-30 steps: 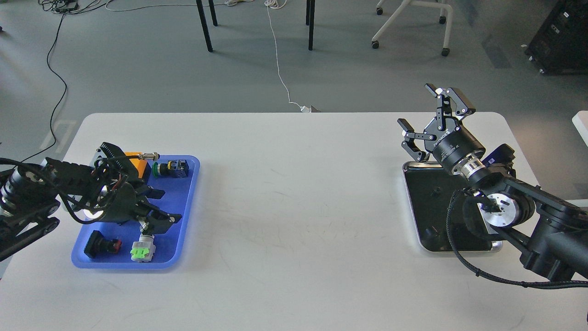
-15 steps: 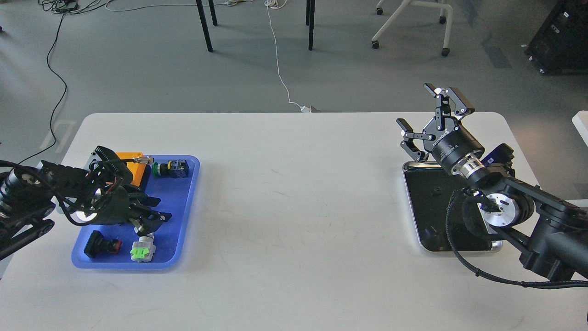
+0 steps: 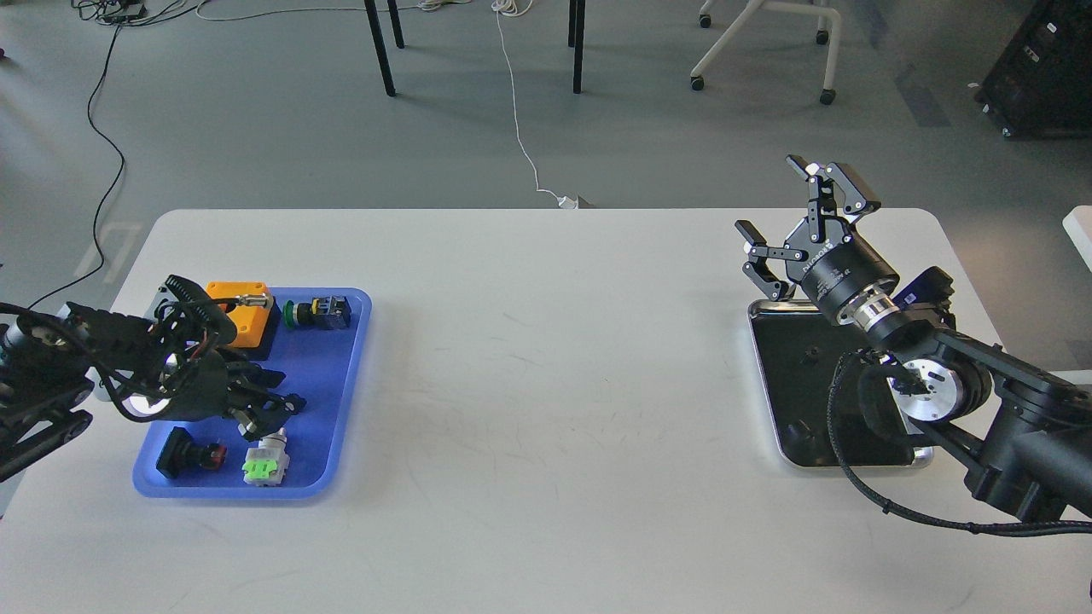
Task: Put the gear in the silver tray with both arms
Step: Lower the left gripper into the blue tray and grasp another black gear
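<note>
A white table [image 3: 546,358] fills the lower part of the head view, with grey floor, chair legs and loose cables beyond its 12 o'clock edge. At about 9 o'clock on the table lies a blue plastic tray [image 3: 341,384], and the left arm [image 3: 77,358] reaches in from the left edge above it. The left gripper [image 3: 275,408] hangs low over the middle of this tray, its dark fingers about half open, but the parts merge into one dark mass, so I cannot tell whether it is clamped on anything. At the tray's 12 o'clock end sits an orange block [image 3: 241,303] on a dark base, and just to its 3 o'clock side a green-and-black push button [image 3: 317,312]. At the tray's 6 o'clock end lie a black part with a red tip [image 3: 189,453] and, beside it at 3 o'clock, a white part with a bright green face [image 3: 266,462], right under the left gripper. The middle of the table is bare. At about 3 o'clock rests the silver tray [image 3: 789,443], its dark mirror bottom partly covered by the right arm [image 3: 981,401], which comes in from the lower right. The right gripper [image 3: 793,217] points toward 11 o'clock past the tray's far rim, its two fingers spread wide apart and holding nothing.
</note>
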Robot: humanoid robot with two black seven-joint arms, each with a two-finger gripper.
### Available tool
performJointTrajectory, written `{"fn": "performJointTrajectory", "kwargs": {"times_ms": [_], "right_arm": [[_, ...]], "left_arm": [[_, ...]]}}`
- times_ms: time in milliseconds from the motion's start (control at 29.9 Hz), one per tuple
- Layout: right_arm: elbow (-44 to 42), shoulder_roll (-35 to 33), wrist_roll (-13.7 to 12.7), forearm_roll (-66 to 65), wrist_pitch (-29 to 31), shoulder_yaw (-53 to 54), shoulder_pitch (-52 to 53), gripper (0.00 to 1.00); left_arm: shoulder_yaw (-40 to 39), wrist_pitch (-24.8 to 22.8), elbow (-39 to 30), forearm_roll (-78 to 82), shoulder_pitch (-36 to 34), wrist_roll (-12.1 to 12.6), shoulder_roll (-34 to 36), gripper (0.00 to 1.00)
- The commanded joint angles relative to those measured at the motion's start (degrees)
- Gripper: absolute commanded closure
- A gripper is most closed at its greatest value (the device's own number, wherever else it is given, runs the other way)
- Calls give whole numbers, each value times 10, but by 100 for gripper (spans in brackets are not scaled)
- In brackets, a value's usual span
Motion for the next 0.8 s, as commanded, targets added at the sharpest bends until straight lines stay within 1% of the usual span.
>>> {"fn": "performJointTrajectory", "kwargs": {"times_ms": [0,167,267,334,468,768], "right_arm": [[0,0,0,0,0,0,0,4],[0,0,0,0,-1,0,-1,4],[0,0,0,0,0,0,-1,4],[0,-1,0,0,0,0,0,4],[0,-1,0,0,-1,0,0,4],[0,-1,0,0,0,0,-1,4]], "left_arm": [[1,0,1,0,1,0,0,52],[8,0,4,0,0,0,0,53],[8,0,13,0,0,0,-2,59],[9,0,13,0,0,0,-3,61],[9,0,15,0,0,0,-3,68],[9,0,21,0,1,0,-7,68]]}}
